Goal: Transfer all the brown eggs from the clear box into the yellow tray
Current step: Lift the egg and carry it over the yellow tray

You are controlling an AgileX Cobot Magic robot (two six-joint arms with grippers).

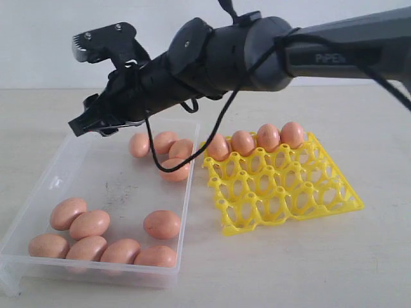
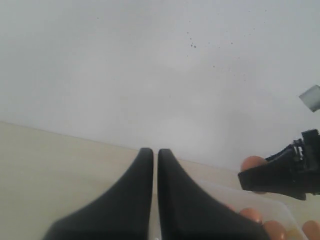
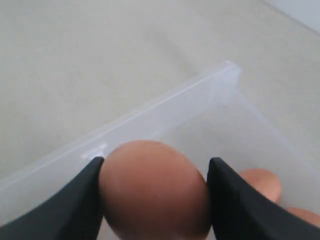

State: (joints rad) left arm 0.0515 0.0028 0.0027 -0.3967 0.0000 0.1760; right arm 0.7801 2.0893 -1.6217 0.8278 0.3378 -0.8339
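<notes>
In the right wrist view my right gripper [image 3: 155, 162] is shut on one brown egg [image 3: 155, 190], held above a corner of the clear box [image 3: 165, 107]. The exterior view shows that arm reaching across, its gripper [image 1: 96, 119] over the box's far left part. Several brown eggs [image 1: 89, 224] lie at the front of the clear box [image 1: 38, 192] and several more [image 1: 165, 141] at its back right. The yellow tray [image 1: 289, 192] holds several eggs [image 1: 268, 136] in its back row. My left gripper [image 2: 155, 152] is shut and empty, high beside the box.
The tray sits right of the box, close against its back right corner. The right arm's thick black body [image 1: 218, 58] and its cable [image 1: 151, 147] hang over the box's back. A pale wall [image 1: 38, 38] stands behind the table.
</notes>
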